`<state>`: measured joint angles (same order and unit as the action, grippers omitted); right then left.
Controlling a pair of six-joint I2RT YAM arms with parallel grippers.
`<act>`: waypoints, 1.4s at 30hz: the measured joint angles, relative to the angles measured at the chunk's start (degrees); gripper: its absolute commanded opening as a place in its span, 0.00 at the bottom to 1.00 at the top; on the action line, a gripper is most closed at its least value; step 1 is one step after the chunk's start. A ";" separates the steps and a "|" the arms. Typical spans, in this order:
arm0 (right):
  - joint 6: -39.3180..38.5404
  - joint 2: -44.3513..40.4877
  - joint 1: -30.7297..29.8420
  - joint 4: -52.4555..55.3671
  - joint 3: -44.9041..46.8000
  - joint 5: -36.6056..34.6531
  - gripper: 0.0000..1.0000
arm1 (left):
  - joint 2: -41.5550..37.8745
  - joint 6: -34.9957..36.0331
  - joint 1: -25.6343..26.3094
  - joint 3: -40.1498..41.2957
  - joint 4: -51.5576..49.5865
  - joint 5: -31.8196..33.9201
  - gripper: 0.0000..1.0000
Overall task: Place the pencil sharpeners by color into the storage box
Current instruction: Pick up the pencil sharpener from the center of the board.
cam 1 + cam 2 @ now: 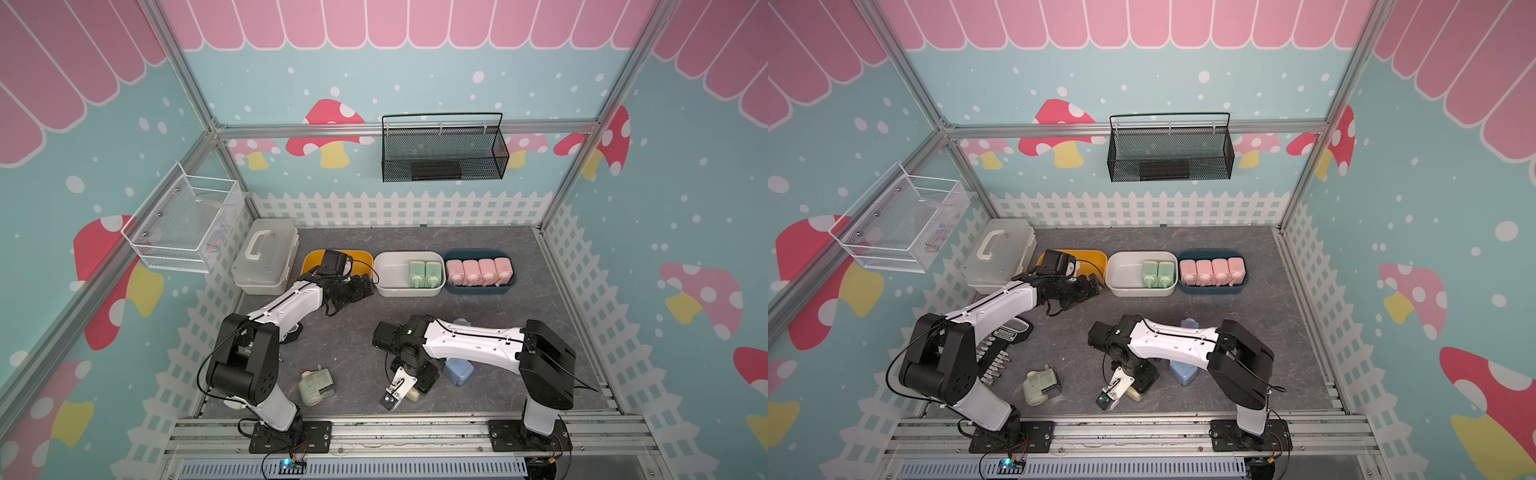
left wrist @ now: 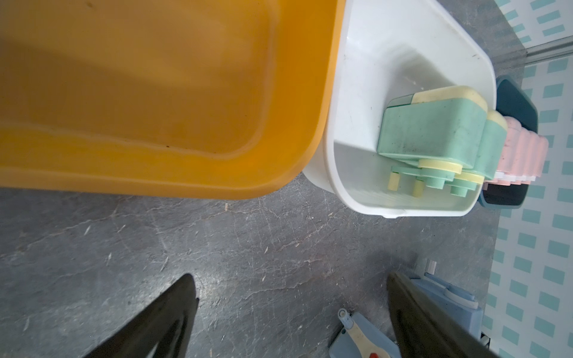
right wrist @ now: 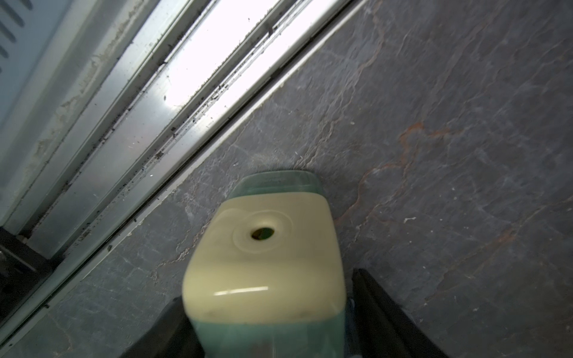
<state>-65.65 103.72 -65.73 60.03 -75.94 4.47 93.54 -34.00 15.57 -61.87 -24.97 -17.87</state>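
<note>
Three storage boxes stand in a row at the back. The yellow one [image 1: 309, 259] [image 2: 155, 93] is empty. The white one [image 1: 386, 270] holds two green pencil sharpeners [image 1: 424, 274] [image 2: 434, 130]. The dark blue one [image 1: 509, 282] holds several pink sharpeners [image 1: 478, 272]. My right gripper [image 1: 415, 388] [image 3: 269, 325] straddles a green, cream-ended sharpener [image 3: 263, 254] near the front rail, with a sliver of gap on one side. My left gripper [image 1: 361, 286] [image 2: 291, 279] hangs open and empty by the yellow box. Another green sharpener [image 1: 316, 384] and two blue ones [image 1: 459, 371] [image 1: 461, 323] lie on the table.
A lidded clear case with a handle [image 1: 266, 257] stands left of the yellow box. A white wire basket [image 1: 183, 224] hangs on the left wall, a black mesh basket [image 1: 444, 149] on the back wall. An aluminium rail [image 1: 374, 428] runs along the table's front edge.
</note>
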 measured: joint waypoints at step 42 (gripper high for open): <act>8.57 -1.22 2.69 1.20 -7.19 8.87 0.00 | 0.35 -0.04 -0.13 0.00 0.00 -1.05 0.96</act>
<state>-57.08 102.50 -63.05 61.23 -83.13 13.34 93.89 -34.04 15.44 -61.87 -24.97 -18.92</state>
